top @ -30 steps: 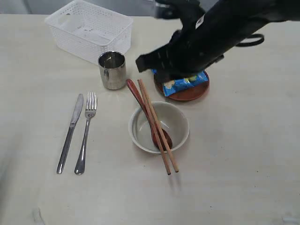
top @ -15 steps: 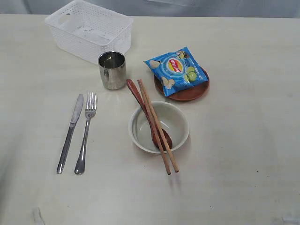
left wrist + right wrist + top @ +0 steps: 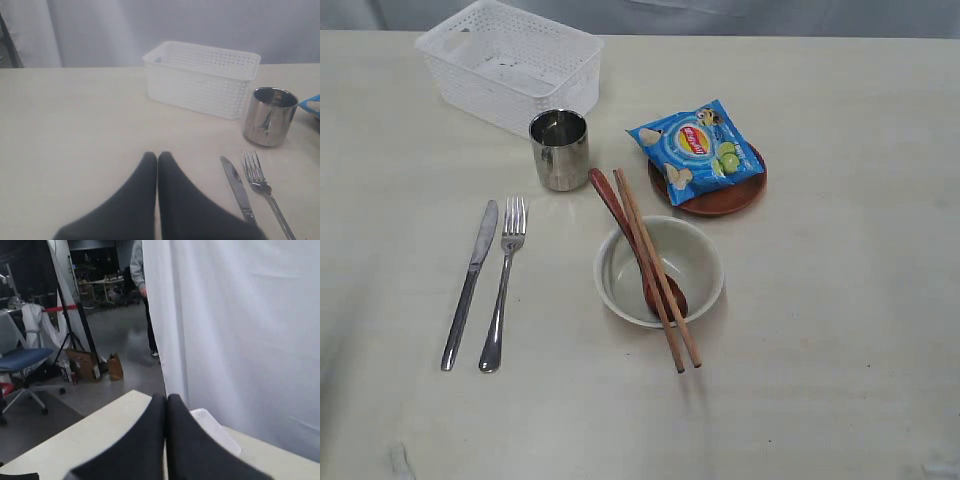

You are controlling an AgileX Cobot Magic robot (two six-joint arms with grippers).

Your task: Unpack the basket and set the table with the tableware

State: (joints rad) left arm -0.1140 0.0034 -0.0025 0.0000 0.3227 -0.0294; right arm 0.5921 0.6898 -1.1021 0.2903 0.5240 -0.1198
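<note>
The white basket (image 3: 510,62) stands at the table's (image 3: 840,330) far left and looks empty; it also shows in the left wrist view (image 3: 202,77). A steel cup (image 3: 559,149) stands in front of it. Knife (image 3: 470,282) and fork (image 3: 502,285) lie side by side at the left. The cream bowl (image 3: 692,262) holds a dark wooden spoon (image 3: 610,200), with chopsticks (image 3: 660,285) laid across it. A reddish-brown plate (image 3: 720,197) carries a blue crisp bag (image 3: 698,145). My left gripper (image 3: 157,156) is shut and empty, well above the table. My right gripper (image 3: 166,398) is shut and empty, pointing off the table.
In the right wrist view a white curtain (image 3: 240,315) hangs beyond the table edge, with the white basket standing on the table, a blue chair (image 3: 22,360) and floor clutter farther off. Neither arm shows in the exterior view.
A second ago the right arm hung over the plate and crisp bag; it has since left the exterior view. The crisp bag now lies uncovered on the plate. The tableware has not moved.
</note>
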